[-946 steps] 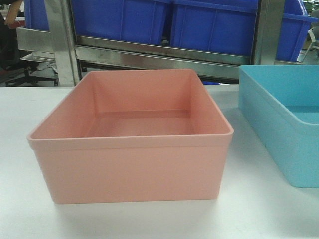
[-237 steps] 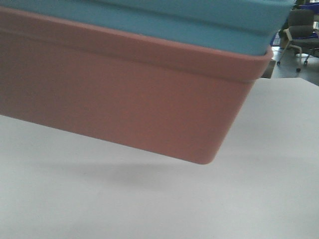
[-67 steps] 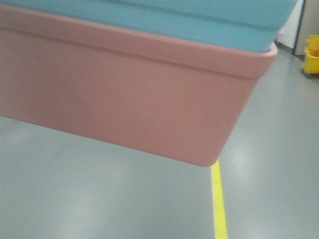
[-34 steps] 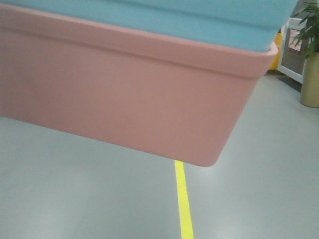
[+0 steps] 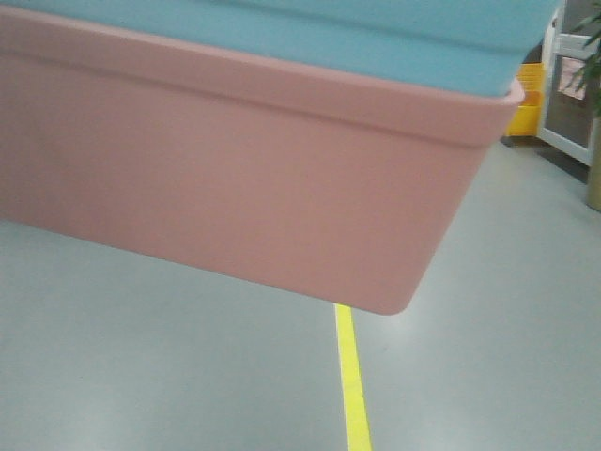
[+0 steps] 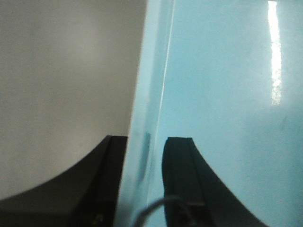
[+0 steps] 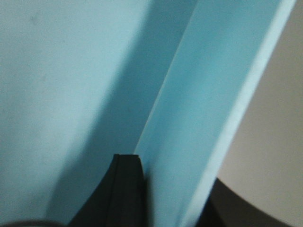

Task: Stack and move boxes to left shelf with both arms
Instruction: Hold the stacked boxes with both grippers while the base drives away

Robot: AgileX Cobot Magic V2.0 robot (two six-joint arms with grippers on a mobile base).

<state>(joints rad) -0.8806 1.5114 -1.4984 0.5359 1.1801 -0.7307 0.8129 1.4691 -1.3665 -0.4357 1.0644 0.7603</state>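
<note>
The two boxes were stacked and held up in the air, with nothing under them but the grey floor (image 5: 141,366). The blue box (image 5: 329,42) sat inside the pink box (image 5: 235,178), and only its upper band showed above the pink rim. The stack was tilted in the front view, with its right near corner the lowest. A yellow line (image 5: 352,385) ran along the floor below this corner. Far at the right edge of the room stood a yellow object (image 5: 526,108), too blurred for me to name, and beside it a tall pot (image 5: 593,169) with some green leaves.

The left gripper (image 6: 147,142) was closed on the side wall of the blue box. One black finger (image 6: 110,179) was on the outside and the other finger (image 6: 189,179) on the inside, both pressed against the thin wall. The right gripper (image 7: 175,189) held the opposite wall in the same way. Its inner finger (image 7: 128,189) lay against the blue inside face, and the outer finger showed only as a dark corner at the bottom of the right wrist view.
</note>
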